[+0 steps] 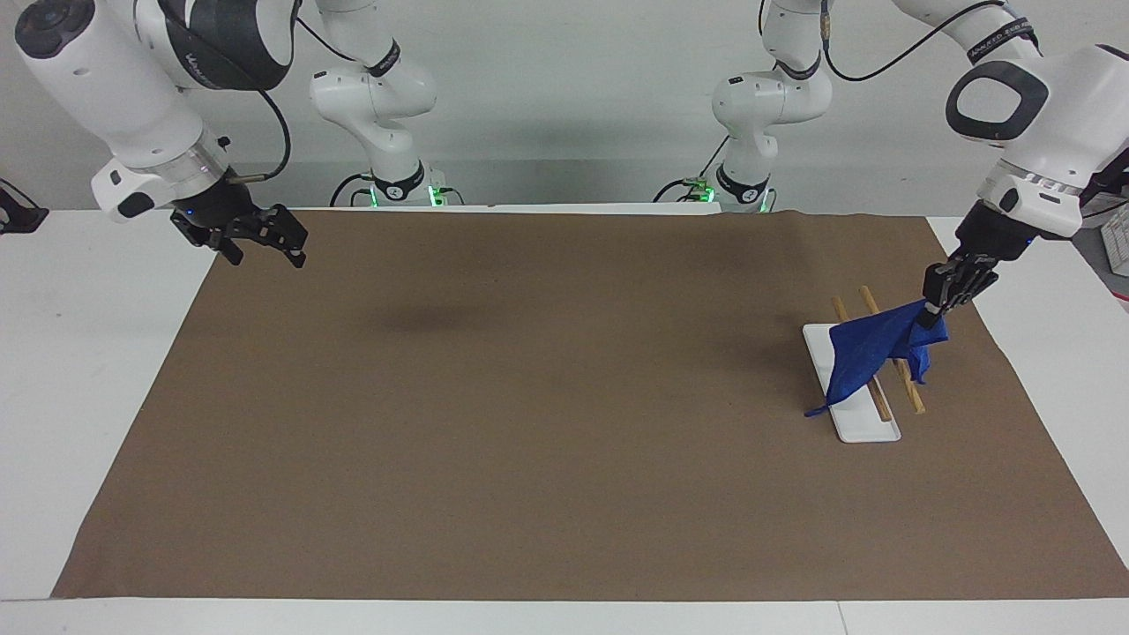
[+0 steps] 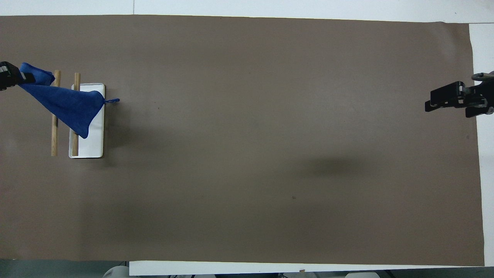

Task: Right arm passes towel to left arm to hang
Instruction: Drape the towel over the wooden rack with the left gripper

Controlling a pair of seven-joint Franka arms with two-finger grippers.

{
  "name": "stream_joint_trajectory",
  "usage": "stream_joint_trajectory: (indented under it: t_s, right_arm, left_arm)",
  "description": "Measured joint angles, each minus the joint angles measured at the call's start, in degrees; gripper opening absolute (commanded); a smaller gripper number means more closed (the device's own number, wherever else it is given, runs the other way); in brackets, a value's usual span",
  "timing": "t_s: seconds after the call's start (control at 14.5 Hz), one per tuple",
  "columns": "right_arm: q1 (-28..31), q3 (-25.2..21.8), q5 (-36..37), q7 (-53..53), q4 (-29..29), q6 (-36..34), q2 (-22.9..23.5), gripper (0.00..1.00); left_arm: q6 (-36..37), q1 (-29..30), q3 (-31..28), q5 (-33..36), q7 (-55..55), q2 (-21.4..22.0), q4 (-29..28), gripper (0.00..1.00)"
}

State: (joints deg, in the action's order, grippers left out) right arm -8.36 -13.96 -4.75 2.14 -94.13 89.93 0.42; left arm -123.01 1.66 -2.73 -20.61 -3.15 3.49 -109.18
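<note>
Blue towel point(image 1: 869, 353) is already with the left arm: the left gripper point(image 1: 937, 304) pinches one corner, fingertips clenched on the cloth, above the rack's edge toward the left arm's end of the table. Handover stage judged complete. Cloth stretches taut from the grip down across the two wooden rails point(image 1: 900, 370) of the rack, its string loop hanging at the low corner over the white base tray point(image 1: 869, 428). Hanging is in progress, not finished: towel lies over the rails but the grip is not yet let go. Right gripper point(image 1: 265, 247) waits with fingers spread and empty, up over the mat's point(image 1: 529, 423) corner at the right arm's end. Remaining: settle the drape, let go, withdraw.
</note>
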Motion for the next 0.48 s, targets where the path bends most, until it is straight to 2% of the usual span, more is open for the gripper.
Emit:
stream_joint_trajectory:
  t_s: [0.21, 0.48]
  right_arm:
    - [-0.03, -0.02, 0.00, 0.00, 0.00, 0.00, 0.00, 1.00]
    - [-0.06, -0.01, 0.00, 0.00, 0.00, 0.00, 0.00, 1.00]
  left_arm:
    - [-0.01, 0.18, 0.01, 0.02, -8.81, -1.38, 2.27, 0.05]
    - [-0.06, 0.21, 0.02, 0.11, -24.80, -2.85, 4.94, 0.05]
